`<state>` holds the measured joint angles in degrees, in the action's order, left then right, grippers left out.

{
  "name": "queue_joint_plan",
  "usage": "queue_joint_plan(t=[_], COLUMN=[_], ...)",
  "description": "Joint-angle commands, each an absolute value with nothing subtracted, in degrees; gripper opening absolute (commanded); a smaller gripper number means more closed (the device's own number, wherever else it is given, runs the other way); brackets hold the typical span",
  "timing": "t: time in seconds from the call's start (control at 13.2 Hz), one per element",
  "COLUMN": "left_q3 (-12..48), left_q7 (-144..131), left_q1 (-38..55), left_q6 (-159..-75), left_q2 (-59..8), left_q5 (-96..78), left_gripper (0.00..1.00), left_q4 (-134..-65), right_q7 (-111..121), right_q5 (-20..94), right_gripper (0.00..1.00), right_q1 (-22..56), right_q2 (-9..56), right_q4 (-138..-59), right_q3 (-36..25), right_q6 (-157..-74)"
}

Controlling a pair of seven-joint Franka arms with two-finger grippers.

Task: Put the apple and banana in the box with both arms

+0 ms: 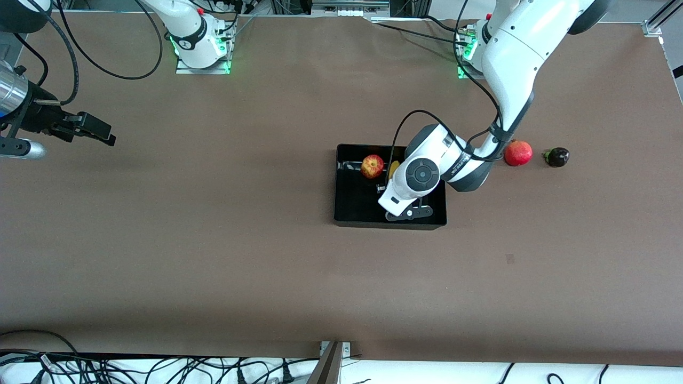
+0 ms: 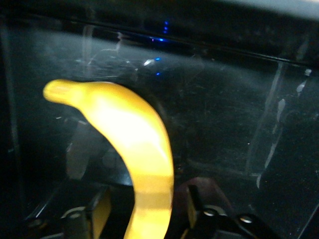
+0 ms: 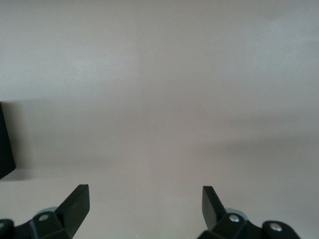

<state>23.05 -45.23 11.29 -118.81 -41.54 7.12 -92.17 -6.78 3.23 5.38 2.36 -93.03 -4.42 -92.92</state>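
Note:
The black box (image 1: 352, 213) sits mid-table with the apple (image 1: 372, 166), red mottled with yellow, inside it near the wall toward the robots. The left arm reaches down into the box and covers most of the banana (image 1: 394, 169), so only a yellow bit shows beside the apple. In the left wrist view the curved yellow banana (image 2: 134, 144) lies on the glossy box floor (image 2: 239, 124). My left gripper (image 2: 145, 209) stands open around it, with a dark gap at each finger. My right gripper (image 1: 104, 133) waits, open and empty (image 3: 145, 199), above bare table at the right arm's end.
A red pomegranate (image 1: 518, 153) and a small dark purple fruit (image 1: 556, 157) lie on the table beside the box, toward the left arm's end. Cables run along the table edge nearest the front camera.

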Motion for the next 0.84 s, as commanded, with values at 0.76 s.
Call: queue_joint_plan(t=[0.76], left_q3=[2.2], left_q7=[-14.7], left_q1=[2.6], left_q6=[-93.3], left_q2=[-2.7], left_q5=[1.2], left_gripper=[1.00], left_q4=[-91.8], right_q7=[-6.8], right_q5=[3.0], right_gripper=[1.00], right_q1=[4.7], right_q2=[2.7], right_q4=[-92.0], right_q3=[-3.9], right_q6=[-92.5])
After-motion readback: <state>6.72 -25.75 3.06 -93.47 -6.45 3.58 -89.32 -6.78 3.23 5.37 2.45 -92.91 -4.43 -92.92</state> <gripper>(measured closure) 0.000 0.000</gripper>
